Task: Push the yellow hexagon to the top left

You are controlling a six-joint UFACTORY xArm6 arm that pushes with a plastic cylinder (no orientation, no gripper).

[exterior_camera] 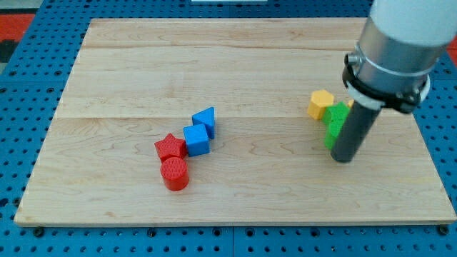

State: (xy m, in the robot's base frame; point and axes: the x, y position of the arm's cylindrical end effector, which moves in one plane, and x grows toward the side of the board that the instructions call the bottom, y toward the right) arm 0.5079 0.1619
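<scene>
Red cylinder (174, 173) lies nearest the view's bottom, on the wooden desk (235, 64). Red star (170, 147) touches it just above, blue cube (196, 139) touches the star's right side, blue triangular block (206, 121) sits against the cube's upper right. Yellow hexagon (320, 104) is well to the right of the cube, in the desk's right half, touching a green block (334, 123) at its lower right; green shape partly hidden by the rod. My tip (343, 158) sits just below-right of the green block, apart from the hexagon. No gripper on this arm, so no open or closed state can be told.
</scene>
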